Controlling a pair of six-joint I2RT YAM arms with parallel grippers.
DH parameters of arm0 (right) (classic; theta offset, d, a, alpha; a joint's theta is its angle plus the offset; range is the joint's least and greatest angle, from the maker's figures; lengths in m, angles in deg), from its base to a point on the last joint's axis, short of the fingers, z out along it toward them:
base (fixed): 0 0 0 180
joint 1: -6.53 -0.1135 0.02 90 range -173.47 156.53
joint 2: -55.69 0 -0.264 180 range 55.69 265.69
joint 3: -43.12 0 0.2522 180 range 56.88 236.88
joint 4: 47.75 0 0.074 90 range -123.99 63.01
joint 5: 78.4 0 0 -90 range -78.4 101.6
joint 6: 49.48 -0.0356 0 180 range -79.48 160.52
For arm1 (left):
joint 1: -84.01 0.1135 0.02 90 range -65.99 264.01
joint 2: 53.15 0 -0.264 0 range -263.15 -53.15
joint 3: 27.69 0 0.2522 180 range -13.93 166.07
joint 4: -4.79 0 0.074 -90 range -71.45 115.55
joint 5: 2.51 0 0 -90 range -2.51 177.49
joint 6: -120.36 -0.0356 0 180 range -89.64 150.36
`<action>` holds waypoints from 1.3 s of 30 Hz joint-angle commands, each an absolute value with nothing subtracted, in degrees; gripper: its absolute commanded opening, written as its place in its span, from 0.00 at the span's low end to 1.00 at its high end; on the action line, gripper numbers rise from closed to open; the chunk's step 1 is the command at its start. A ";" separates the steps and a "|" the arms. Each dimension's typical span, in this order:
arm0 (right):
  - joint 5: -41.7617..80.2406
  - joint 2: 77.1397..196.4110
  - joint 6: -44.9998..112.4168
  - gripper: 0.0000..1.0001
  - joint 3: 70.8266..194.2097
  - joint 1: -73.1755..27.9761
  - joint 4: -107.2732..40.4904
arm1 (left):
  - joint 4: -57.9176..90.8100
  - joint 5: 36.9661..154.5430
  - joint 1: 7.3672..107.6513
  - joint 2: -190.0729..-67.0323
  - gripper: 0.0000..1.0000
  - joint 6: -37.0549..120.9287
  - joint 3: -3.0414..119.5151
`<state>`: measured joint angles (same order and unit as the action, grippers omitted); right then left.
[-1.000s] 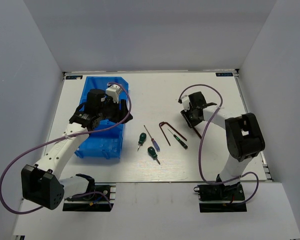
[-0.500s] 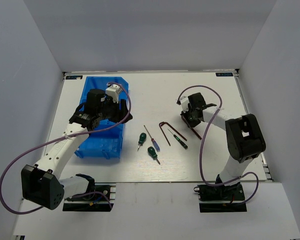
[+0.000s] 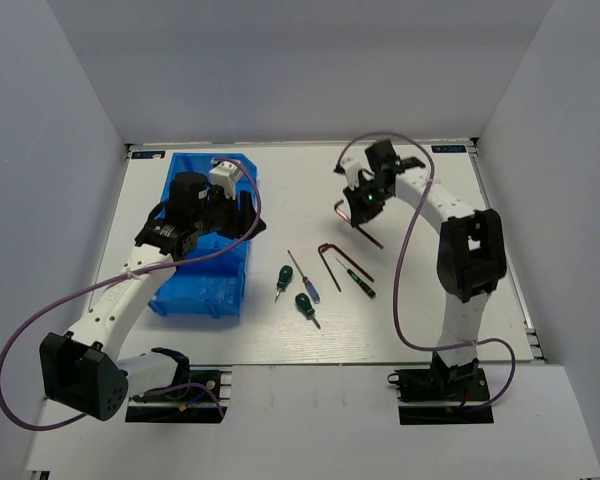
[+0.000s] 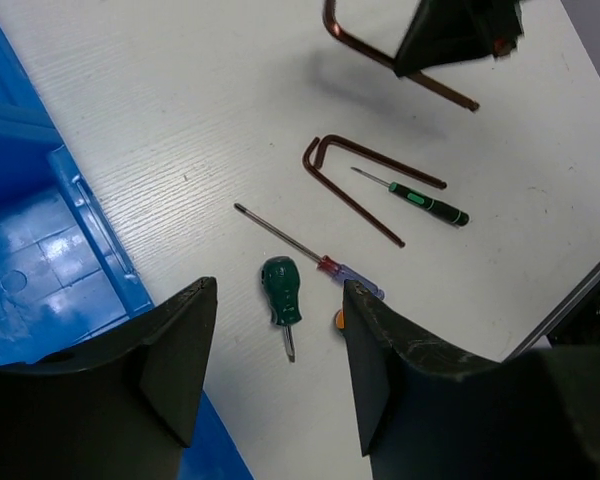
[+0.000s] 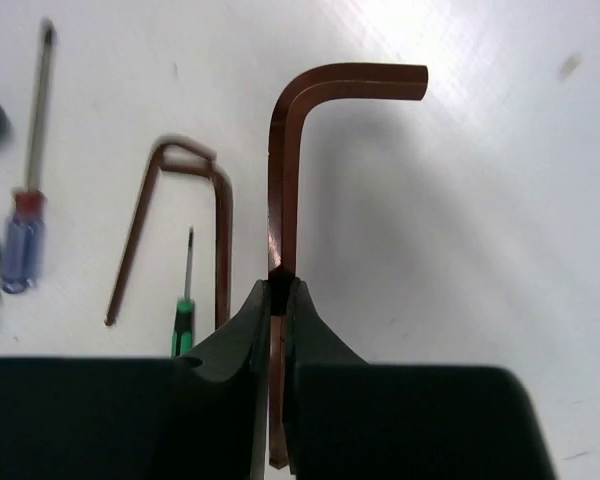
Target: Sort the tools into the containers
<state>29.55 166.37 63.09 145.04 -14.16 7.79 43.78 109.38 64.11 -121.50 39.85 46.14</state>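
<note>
My right gripper [image 3: 366, 207] is shut on a reddish-brown hex key [image 3: 372, 237] and holds it above the table; in the right wrist view the key [image 5: 285, 150] runs up from between the closed fingertips [image 5: 280, 285]. Two more hex keys [image 3: 329, 260], the black-green thin screwdriver [image 3: 357, 277], the blue-handled screwdriver [image 3: 305, 281] and two stubby green screwdrivers [image 3: 281, 278] [image 3: 304, 303] lie on the table. My left gripper [image 3: 236, 214] is open and empty over the right edge of the blue bin [image 3: 195, 285]. In the left wrist view its open gripper [image 4: 277, 290] frames one stubby screwdriver [image 4: 280, 303].
Purple cables loop from both arms. The white table top [image 3: 430, 300] ends in walls at the back and both sides. The blue bin's wall [image 4: 90, 240] shows at the left in the left wrist view.
My right gripper has lifted the hex key off the table and carried it toward the far side and a little left. The left arm has barely moved.
</note>
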 commanded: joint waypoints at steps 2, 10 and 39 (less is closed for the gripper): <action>36.29 172.84 63.46 0.00 164.35 -15.01 13.73 | 42.63 110.34 63.88 -118.10 0.64 39.94 49.44; 43.50 185.42 59.60 0.00 185.47 -20.63 6.91 | 41.32 108.76 63.88 -115.29 0.64 40.99 51.11; 35.68 205.02 56.17 0.00 194.17 -34.16 -59.39 | 41.75 106.13 63.88 -106.06 0.64 44.42 47.77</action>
<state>36.13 206.26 54.68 190.48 -33.55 -49.45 40.90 107.15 64.11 -107.34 43.99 48.37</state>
